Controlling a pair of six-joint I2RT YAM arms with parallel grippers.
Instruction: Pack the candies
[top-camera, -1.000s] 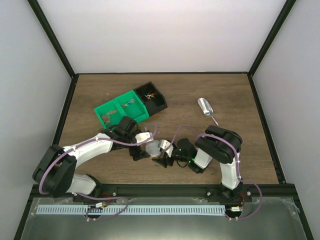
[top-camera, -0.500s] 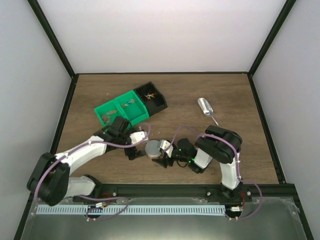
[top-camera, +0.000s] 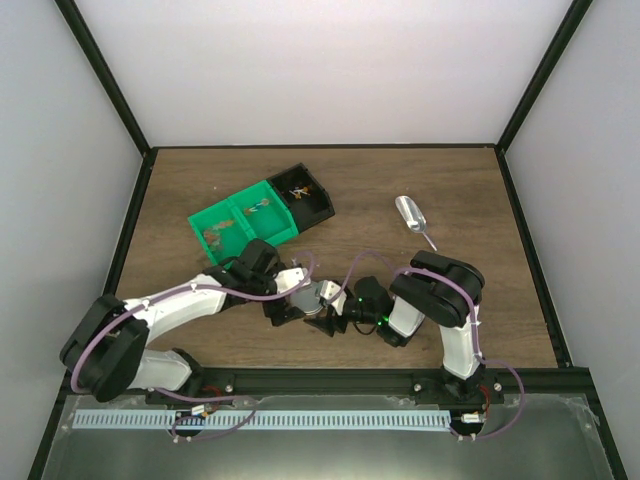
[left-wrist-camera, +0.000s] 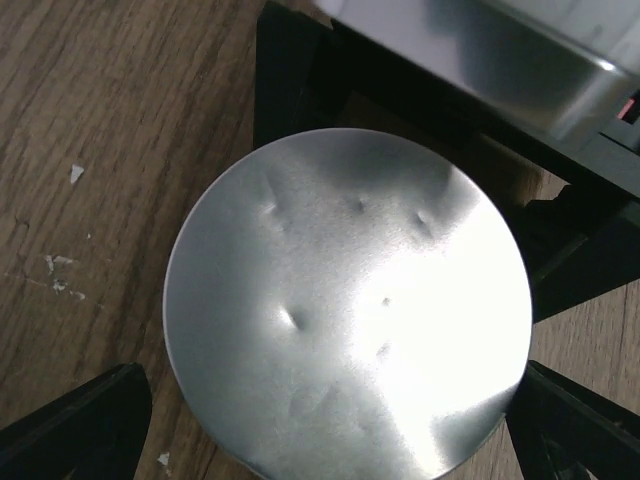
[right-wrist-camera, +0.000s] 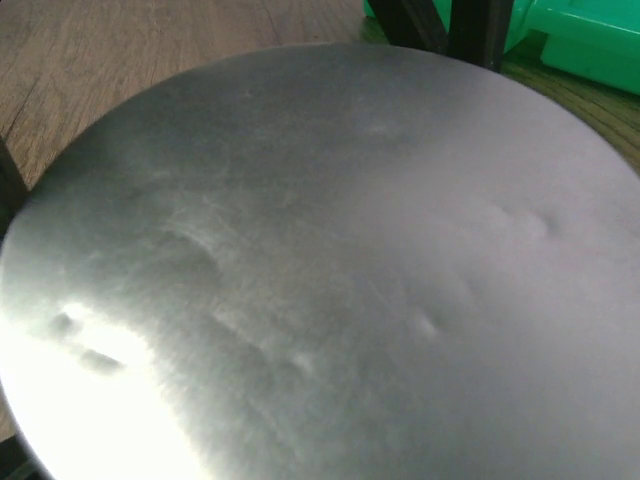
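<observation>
Left gripper (top-camera: 293, 297) of mine is hanging over the round grey lid (top-camera: 309, 291) with its jaws spread wide. On the left wrist view, my left gripper (left-wrist-camera: 325, 440) is showing one black fingertip (left-wrist-camera: 75, 430) in each lower corner. The lid (left-wrist-camera: 345, 300) is sitting between them, and there's a small gap at the left side only, and the right tip is meeting the rim. The lid top is looking dented, with glare on the lower right.

My right gripper (top-camera: 326, 308) is facing the same lid from the opposite side. Its black fingers (left-wrist-camera: 290, 90) are standing against the rim at upper left and at lower left, so I'm reading it as clamping the lid across its width. On the right wrist view the lid (right-wrist-camera: 320, 260) is filling nearly the whole frame. Two dark bars are poking in past the far rim, too cropped to tell what they are. A corner of the green tray (right-wrist-camera: 590, 40) is showing behind them.

The candies (top-camera: 213, 236) are lying in the bins, beyond the lid toward the back left. Orange-red specks are sitting in the green tray's (top-camera: 240, 240) left compartment and a few pale ones in its right compartment. More are lying in the black bin (top-camera: 322, 205), which is touching the tray's right end.

The metal scoop (top-camera: 408, 213) is lying on the wooden table (top-camera: 460, 190), well apart to the right.
</observation>
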